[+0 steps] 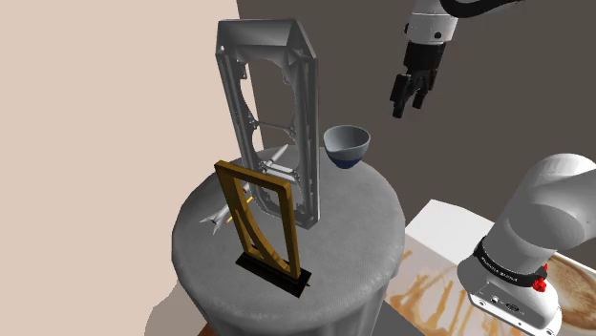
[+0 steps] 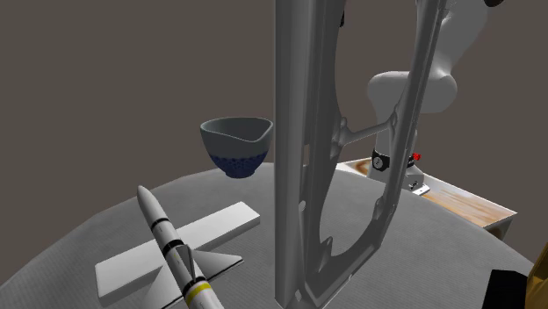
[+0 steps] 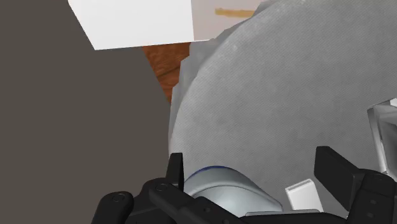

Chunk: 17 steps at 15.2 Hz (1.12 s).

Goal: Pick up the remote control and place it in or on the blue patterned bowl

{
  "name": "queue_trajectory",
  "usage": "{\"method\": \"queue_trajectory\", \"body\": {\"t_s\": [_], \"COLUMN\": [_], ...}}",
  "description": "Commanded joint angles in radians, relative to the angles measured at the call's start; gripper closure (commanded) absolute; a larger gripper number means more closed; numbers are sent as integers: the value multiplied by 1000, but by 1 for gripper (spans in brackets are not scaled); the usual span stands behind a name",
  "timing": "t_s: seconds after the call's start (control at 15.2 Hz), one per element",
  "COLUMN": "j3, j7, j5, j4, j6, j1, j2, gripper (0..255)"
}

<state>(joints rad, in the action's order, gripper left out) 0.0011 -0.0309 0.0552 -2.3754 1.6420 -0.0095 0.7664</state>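
A flat white slab, which I take for the remote control [image 2: 224,224], lies on the round grey table [image 1: 353,220]; one end of the slab [image 3: 301,194] shows by my right finger. The bowl [image 1: 346,145], grey inside with a blue dotted underside [image 2: 235,146], stands near the table's far edge. My black gripper [image 1: 409,105] hangs high in the air, up and to the shoulder view's right of the bowl. In the wrist view the gripper [image 3: 254,162] is open and empty, with the bowl [image 3: 222,188] far below between its fingers.
A tall grey metal frame [image 1: 272,115] stands upright mid-table, with a gold-brown frame [image 1: 263,224] on a black base in front of it. A toy missile [image 2: 171,241] lies across the slab. The arm's base [image 1: 521,258] sits on its stand [image 1: 435,277] beside the table.
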Motion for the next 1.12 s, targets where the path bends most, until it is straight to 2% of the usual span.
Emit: {"method": "queue_trajectory", "body": {"t_s": [0.0,0.53,1.06], "j3": [0,69,133], "j7": [0,-32,-73], "j5": [0,26,14], "j4": [0,56,192], "j6": [0,204,353], "j1": [0,36,62], "j2": [0,-264,-556], "gripper": [0,0,0]}}
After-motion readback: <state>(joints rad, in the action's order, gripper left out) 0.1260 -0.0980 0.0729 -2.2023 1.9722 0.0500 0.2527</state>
